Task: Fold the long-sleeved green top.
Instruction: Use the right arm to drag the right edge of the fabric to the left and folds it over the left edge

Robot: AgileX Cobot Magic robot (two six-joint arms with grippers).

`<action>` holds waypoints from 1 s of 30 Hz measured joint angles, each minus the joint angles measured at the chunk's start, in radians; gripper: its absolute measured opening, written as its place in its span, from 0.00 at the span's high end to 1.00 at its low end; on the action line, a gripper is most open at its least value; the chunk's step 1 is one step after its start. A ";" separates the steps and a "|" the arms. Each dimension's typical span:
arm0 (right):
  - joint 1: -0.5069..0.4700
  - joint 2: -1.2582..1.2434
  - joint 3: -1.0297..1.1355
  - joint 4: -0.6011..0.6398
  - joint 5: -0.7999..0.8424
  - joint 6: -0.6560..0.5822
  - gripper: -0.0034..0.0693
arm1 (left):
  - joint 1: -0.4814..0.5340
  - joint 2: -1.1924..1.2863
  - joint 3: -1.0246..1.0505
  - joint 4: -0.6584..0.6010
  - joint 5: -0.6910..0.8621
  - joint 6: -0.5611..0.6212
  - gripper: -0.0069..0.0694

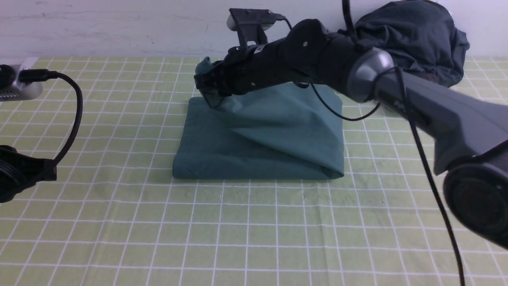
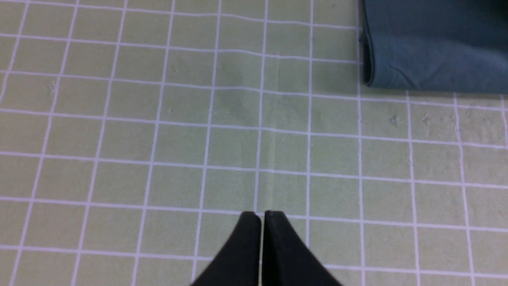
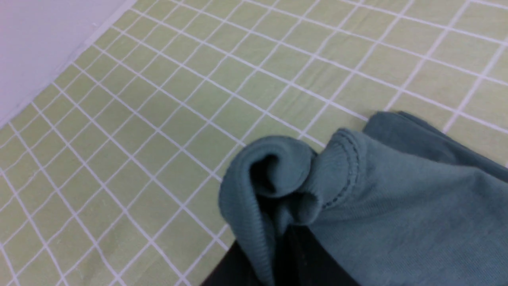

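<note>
The green long-sleeved top lies folded into a rough rectangle in the middle of the checked cloth. My right gripper is shut on its ribbed collar edge and holds that part lifted over the top's far left corner, so the upper layer slopes down to the right. The top's near left corner shows in the left wrist view. My left gripper is shut and empty, hovering over bare cloth well left of the top; in the front view part of the gripper shows at the left edge.
A darker charcoal heap of clothing sits at the back right against the wall. The pale green checked tablecloth covers the table. My right arm spans across the top from the right.
</note>
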 joint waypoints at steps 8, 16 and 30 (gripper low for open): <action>0.011 0.055 -0.091 -0.019 0.057 0.003 0.59 | 0.000 0.000 0.000 -0.005 0.000 0.000 0.91; 0.015 0.072 -0.121 -0.070 0.126 0.052 0.64 | -0.005 0.000 0.000 -0.025 0.000 0.000 0.91; 0.124 0.169 -0.120 -0.100 0.112 0.026 0.97 | -0.142 -0.334 0.064 -0.064 -0.148 0.268 0.91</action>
